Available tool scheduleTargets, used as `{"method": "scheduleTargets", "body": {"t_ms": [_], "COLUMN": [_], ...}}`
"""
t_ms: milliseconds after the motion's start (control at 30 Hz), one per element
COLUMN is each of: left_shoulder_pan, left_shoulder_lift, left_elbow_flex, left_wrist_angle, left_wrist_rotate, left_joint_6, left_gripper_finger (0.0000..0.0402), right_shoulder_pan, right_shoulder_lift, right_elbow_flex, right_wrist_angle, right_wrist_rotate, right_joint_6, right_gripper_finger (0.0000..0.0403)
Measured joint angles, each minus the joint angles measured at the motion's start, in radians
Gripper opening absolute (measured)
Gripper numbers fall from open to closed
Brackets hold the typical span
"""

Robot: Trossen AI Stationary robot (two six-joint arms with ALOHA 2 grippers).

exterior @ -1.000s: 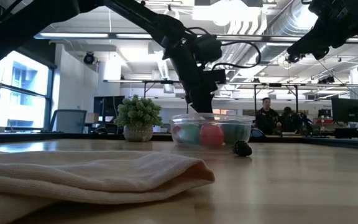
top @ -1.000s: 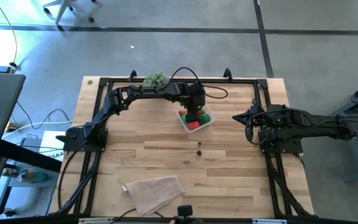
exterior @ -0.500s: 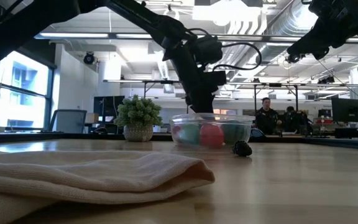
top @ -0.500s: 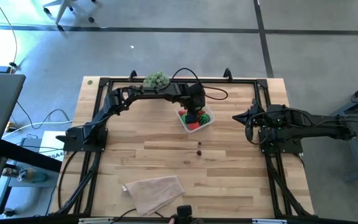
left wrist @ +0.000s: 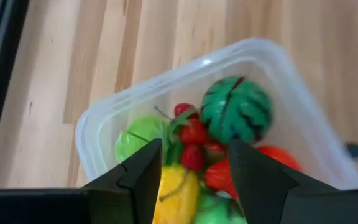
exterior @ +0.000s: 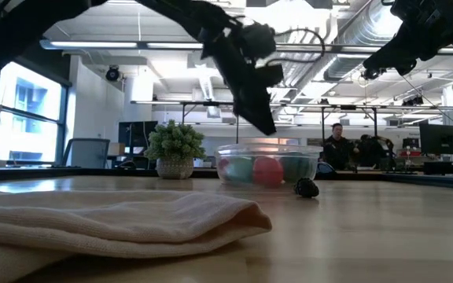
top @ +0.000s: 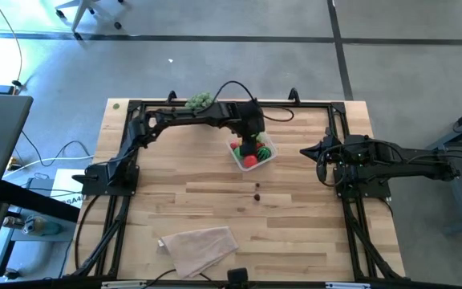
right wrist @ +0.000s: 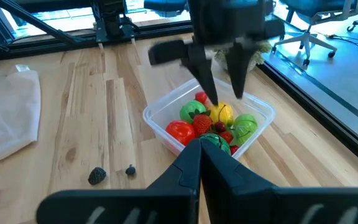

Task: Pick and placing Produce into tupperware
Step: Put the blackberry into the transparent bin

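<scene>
**Left gripper hangs open over the filled tupperware, two pieces left on the wood**

In the high view the left gripper [top: 254,138] sits just above centre of the frame, directly over the tupperware [top: 268,159]. Its fingers [right wrist: 205,79] are spread with nothing between them, as the right wrist view shows from the far side, and the low view has them clear above the box's rim. That pose reads as a drop just made: jaws apart over the opening so a piece falls straight in.

The box holds most of the produce [left wrist: 236,111]: a striped green melon, red cherries, a yellow piece, a pale green one and a red tomato, heaped together. Two small dark pieces [top: 257,190] lie on the bare table just below the box in the high view, well apart from it; they look like the remaining work, so the task seems nearly done.

The right gripper [right wrist: 199,144] waits at the right of the high view, fingers pressed together and empty, parked clear of the left arm's path.

A beige cloth [top: 198,245] lies at lower centre and a bushy plant ball [top: 200,100] at the top edge; neither is involved
</scene>
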Motion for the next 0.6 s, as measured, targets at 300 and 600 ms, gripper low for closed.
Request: {"method": "scheduleTargets", "body": {"t_ms": [300, 600], "left_shoulder_pan": [-0.069, -0.31], "left_shoulder_lift": [-0.163, -0.203], "left_elbow_flex": [0.0, -0.001], "left_wrist_angle": [-0.114, -0.195], "left_wrist_rotate": [0.053, 0.056], "left_joint_6": [-0.062, -0.005], "left_gripper_finger": [0.0167, 0.0168], "right_shoulder_pan": [0.0, 0.0], "right_shoulder_lift": [0.0, 0.0], "right_elbow_flex": [0.0, 0.0], "right_wrist_angle": [0.0, 0.0], "right_wrist_rotate": [0.0, 0.0], "right_joint_6": [0.0, 0.0], "right_gripper_finger": [0.0, 0.0]}}
